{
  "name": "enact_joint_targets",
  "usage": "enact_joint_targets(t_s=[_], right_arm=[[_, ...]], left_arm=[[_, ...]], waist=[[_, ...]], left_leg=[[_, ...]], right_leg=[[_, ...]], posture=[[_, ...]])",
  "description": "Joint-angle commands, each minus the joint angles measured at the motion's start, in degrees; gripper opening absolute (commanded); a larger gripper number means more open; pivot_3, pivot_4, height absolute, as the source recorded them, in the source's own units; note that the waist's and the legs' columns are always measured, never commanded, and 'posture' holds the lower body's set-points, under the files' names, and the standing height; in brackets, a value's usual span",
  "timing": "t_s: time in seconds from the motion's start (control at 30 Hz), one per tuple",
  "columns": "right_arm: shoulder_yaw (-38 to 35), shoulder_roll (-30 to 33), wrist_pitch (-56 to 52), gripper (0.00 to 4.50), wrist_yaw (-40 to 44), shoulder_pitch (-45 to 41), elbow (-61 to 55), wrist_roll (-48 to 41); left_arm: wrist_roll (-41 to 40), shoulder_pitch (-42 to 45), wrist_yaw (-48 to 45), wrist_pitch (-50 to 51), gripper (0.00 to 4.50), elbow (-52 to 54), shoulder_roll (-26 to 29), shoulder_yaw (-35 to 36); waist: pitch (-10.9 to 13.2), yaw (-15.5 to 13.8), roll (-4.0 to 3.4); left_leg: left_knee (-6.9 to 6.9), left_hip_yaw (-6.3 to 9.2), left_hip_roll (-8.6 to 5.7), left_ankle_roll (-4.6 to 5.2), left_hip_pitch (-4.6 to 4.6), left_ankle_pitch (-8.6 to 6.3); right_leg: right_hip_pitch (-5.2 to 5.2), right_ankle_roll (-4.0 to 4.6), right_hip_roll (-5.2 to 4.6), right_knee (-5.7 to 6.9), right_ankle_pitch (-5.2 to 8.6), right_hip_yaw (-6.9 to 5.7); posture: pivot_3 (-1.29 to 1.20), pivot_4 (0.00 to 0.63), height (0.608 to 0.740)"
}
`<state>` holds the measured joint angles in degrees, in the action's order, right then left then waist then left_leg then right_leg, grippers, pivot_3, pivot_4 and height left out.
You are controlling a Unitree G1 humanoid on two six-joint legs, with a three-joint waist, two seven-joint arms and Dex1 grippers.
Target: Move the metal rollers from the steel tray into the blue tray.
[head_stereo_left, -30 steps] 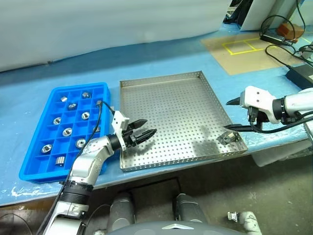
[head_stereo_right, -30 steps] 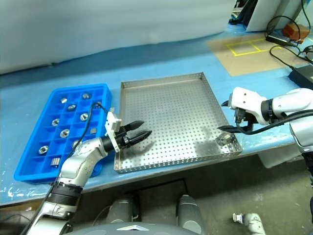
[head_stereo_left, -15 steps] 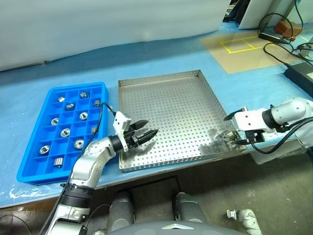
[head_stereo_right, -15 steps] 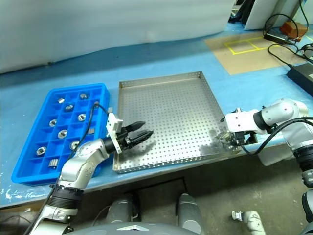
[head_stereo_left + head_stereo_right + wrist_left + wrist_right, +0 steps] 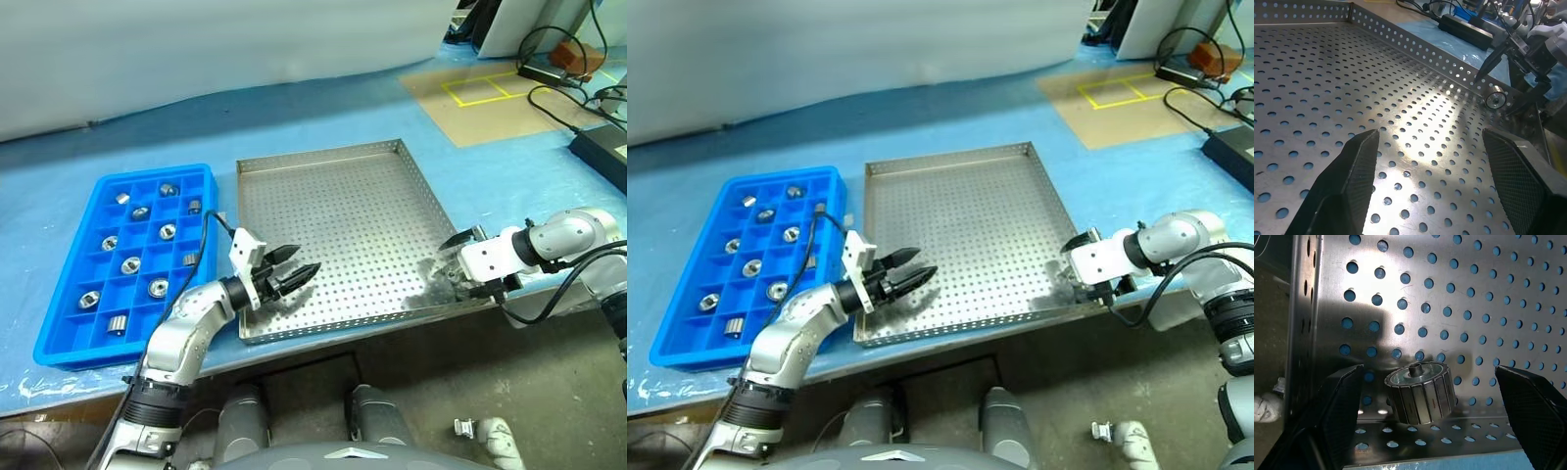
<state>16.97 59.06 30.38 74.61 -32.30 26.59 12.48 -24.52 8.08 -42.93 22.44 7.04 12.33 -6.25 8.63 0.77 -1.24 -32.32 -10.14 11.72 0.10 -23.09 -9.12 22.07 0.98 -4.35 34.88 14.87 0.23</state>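
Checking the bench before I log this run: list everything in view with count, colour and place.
steel tray: one, silver, perforated, centre of the table
blue tray: one, bright blue, left of the steel tray
metal rollers: about eleven, silver, in blue tray compartments
metal roller: one, silver, steel tray's near right corner
board: one, brown with yellow lines, far right
power brick: one, black, right edge
left gripper: open, empty, over the steel tray
right gripper: open, astride the lone roller

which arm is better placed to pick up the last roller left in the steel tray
The right. Its open right gripper straddles the metal roller in the steel tray corner. The left gripper, also open, hovers over the tray's opposite side, near the blue tray.
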Motion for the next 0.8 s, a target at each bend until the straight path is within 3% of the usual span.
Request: enact_joint_targets(t_s=[0.03,0.13,0.2,0.3,0.57,0.7,0.8], right_arm=[[0.46,-0.26,1.83,4.48,-0.95,-0.54,1.63,1.39],[0.72,-0.72,2.42,4.31,-0.81,-0.87,2.42,1.4],[0.72,-0.93,2.52,3.93,-0.64,-1.0,2.64,1.38],[0.53,-1.31,2.18,2.98,-0.99,-1.21,2.87,1.33],[0.82,-2.06,0.28,2.98,-0.02,-1.3,3.03,1.02],[0.9,-1.62,-0.36,1.78,1.09,-0.77,2.69,0.91],[0.59,-1.72,-1.72,1.63,1.35,-0.4,2.35,0.56]], left_arm=[[-0.04,-1.24,1.42,1.14,3.55,1.24,-0.52,-1.21],[0.05,-1.24,2.45,1.78,3.55,2.11,-0.69,-1.5],[-0.08,-1.13,3.16,2.37,3.55,2.74,-0.71,-1.51],[-0.44,-1.13,4.07,3.58,3.55,4.24,-0.73,-1.61],[-2.73,0.86,8.83,11.35,3.55,11.85,-1.01,-1.47],[-4.14,2.31,11.57,15.48,3.55,15.11,-1.21,-1.05],[-5.33,3.35,13.88,18.53,3.55,17.78,-1.5,-0.97]], waist=[[0.01,0.02,0.03],[0.02,0.04,0.2],[0.03,0.04,0.34],[0.1,0.05,0.47],[0.34,0.02,0.89],[0.37,0.01,0.93],[0.4,-0.01,0.98]], left_leg=[[-0.03,0.0,0.0,0.0,0.0,0.0],[-0.08,0.01,0.01,0.0,0.01,-0.01],[-0.11,0.01,0.01,0.01,0.01,-0.02],[-0.12,0.01,0.01,0.01,0.0,-0.02],[-0.13,0.02,0.07,0.01,-0.02,-0.02],[-0.15,0.02,0.06,0.01,-0.03,-0.02],[-0.14,0.02,0.07,0.01,-0.03,-0.02]], right_leg=[[0.0,0.0,0.0,0.01,0.0,0.01],[-0.03,0.01,0.0,0.01,-0.01,0.01],[-0.05,0.02,0.0,0.01,-0.02,0.01],[-0.04,0.04,0.0,0.01,-0.03,0.02],[-0.02,0.05,0.03,0.06,-0.04,-0.02],[-0.01,0.06,0.03,0.07,-0.05,-0.01],[-0.01,0.06,0.03,0.07,-0.05,-0.03]], posture=[[-0.21,0.15,0.74],[-0.21,0.15,0.74],[-0.21,0.15,0.74],[-0.21,0.15,0.74],[-0.2,0.15,0.74],[-0.2,0.15,0.74],[-0.2,0.15,0.74]])
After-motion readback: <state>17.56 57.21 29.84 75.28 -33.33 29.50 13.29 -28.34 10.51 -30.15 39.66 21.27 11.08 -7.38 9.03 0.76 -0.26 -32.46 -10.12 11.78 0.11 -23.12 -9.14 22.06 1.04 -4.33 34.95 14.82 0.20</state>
